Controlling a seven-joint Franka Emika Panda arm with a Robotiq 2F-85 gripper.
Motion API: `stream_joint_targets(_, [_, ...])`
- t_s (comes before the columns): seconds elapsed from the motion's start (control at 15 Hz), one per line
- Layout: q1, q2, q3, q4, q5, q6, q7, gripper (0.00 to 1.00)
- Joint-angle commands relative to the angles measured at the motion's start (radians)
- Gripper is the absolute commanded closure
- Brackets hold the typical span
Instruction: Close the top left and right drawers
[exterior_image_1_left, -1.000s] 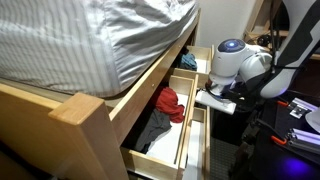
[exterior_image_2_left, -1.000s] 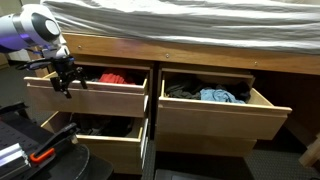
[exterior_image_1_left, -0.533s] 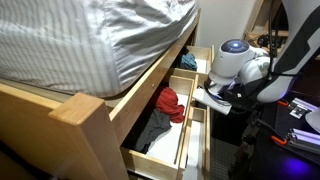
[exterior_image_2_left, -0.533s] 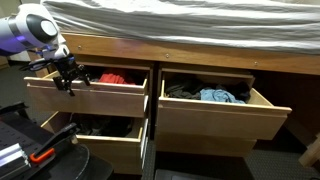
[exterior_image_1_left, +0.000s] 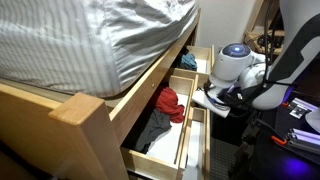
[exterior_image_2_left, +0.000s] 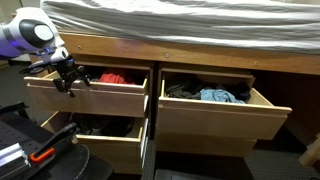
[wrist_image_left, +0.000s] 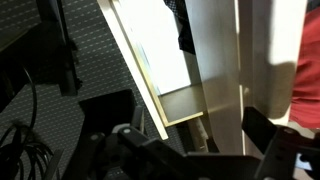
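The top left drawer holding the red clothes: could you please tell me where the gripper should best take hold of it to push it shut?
Probably the top left drawer by its front panel's top edge, near the left end, coming from in front and above. No handle shows, the edge looks thin enough to straddle, the red clothes lie further right, and the gripper hovers there.

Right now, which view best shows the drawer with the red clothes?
An exterior view: the drawer shows its whole front, end effector at its top edge. In an exterior view it shows side-on, red clothes inside; the wrist view, just a wooden edge and some red cloth.
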Motion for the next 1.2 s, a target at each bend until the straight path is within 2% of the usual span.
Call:
stream_joint_targets(0.0, [-0.102,-0.071,0.086,-0.015,0.058,-0.09,-0.14,0.0])
stream_joint_targets(0.07, [-0.155,-0.096,0.123,-0.011,0.044,-0.132,-0.197,0.0])
stream_joint_targets(0.27, [-0.2,-0.116,0.142,0.01,0.029,-0.295,-0.262,0.0])
stream_joint_targets(0.33, [-0.147,-0.069,0.116,0.007,0.033,-0.206,-0.2,0.0])
stream_joint_targets(0.47, [-0.184,-0.093,0.128,0.012,0.014,-0.26,-0.219,0.0])
stream_joint_targets(0.6, [-0.192,-0.101,0.133,0.012,0.01,-0.272,-0.221,0.0])
stream_joint_targets(0.67, [-0.164,-0.079,0.11,0.001,0.002,-0.206,-0.195,0.0])
stream_joint_targets(0.73, [-0.181,-0.067,0.133,-0.009,0.014,-0.119,-0.195,0.0])
stream_joint_targets(0.93, [-0.311,0.014,0.308,0.043,0.132,0.129,-0.229,0.0])
stream_joint_targets(1.0, [-0.227,-0.042,0.222,0.016,0.144,0.013,-0.259,0.0])
stream_joint_targets(1.07, [-0.24,-0.026,0.249,0.018,0.169,0.037,-0.268,0.0])
stream_joint_targets(1.13, [-0.233,-0.024,0.245,0.018,0.179,0.035,-0.272,0.0])
